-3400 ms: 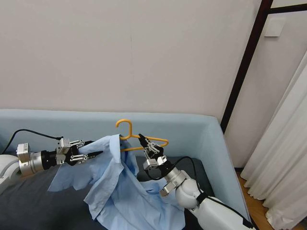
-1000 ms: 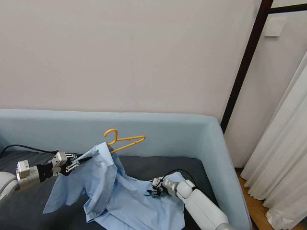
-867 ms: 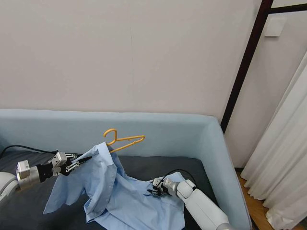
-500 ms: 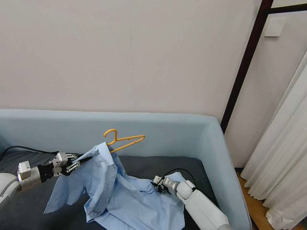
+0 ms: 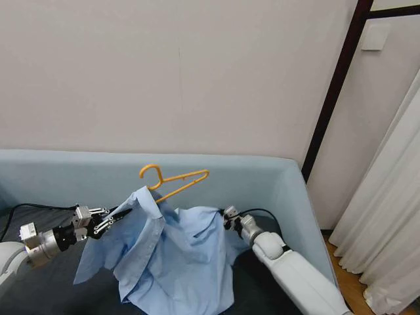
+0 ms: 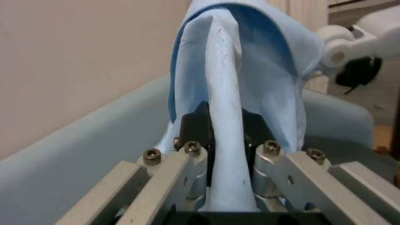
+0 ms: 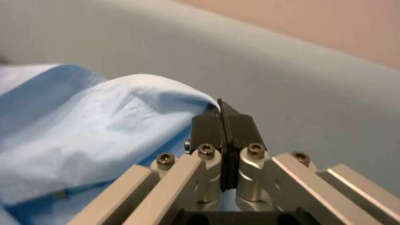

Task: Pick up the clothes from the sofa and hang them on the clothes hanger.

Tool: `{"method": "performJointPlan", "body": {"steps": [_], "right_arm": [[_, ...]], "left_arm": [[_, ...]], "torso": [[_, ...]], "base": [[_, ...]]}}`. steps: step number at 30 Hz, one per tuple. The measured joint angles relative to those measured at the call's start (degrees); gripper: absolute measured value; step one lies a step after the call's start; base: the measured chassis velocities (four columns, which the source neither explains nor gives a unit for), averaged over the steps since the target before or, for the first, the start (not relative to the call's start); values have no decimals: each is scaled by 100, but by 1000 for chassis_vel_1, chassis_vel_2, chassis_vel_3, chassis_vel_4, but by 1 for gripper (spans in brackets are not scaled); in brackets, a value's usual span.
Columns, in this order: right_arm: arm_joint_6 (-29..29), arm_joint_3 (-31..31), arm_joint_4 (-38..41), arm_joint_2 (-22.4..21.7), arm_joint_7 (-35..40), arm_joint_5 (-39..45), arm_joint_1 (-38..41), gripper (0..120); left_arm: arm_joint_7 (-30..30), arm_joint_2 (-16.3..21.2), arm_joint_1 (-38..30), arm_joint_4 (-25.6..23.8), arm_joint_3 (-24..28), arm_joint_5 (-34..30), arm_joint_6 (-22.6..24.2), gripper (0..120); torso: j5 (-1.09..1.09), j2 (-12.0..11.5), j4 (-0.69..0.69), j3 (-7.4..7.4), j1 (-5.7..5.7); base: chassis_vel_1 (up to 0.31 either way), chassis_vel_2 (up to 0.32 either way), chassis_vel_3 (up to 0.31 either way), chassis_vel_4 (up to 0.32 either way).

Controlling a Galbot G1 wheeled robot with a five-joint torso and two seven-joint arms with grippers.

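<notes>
So, left side first: the pads are clamped tight on a folded strip of the light blue shirt, and the fabric runs straight up between them. The left gripper sits below the orange hanger, off to its left. I can't tell if any of the hanger is in that grip too. The right gripper's fingers are pinched flat together on the very edge of the shirt. That right gripper is below the hanger too, off to its right.

Big change from half a second ago: the right gripper was way lower under the hanger, down by the dark seat cushion, with the shirt heaped there. Now it's come up and taken that edge with it, so the cloth is stretched out under the hanger between the two grippers. The hanger has tipped as well, and its free end points higher than before. One shoulder is tucked under the collar, while the hook and the other arm stick out above.

As for what's holding what: the pale blue sofa has its backrest right behind the hanger. The shirt's bottom drapes down to the seat cushion beneath it.
</notes>
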Motion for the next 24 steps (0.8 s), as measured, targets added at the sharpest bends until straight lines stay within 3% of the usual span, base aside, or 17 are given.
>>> {"method": "performJointPlan", "body": {"steps": [9, 17, 24], "right_arm": [[-119, 346, 1080, -496, 556, 799, -147, 0], [535, 480, 2216, -734, 494, 1365, -301, 0], [864, 495, 2617, -729, 476, 1532, -327, 0]], "left_arm": [[470, 20, -297, 205, 98, 265, 135, 7], [681, -54, -543, 557, 172, 1023, 215, 7], [844, -133, -649, 806, 172, 1320, 180, 7]], "torso": [[1, 0, -1, 1, 0], [-2, 0, 1, 0, 0], [-1, 0, 0, 0, 0]], "base": [[0, 0, 0, 0], [0, 0, 0, 0], [0, 0, 0, 0]]}}
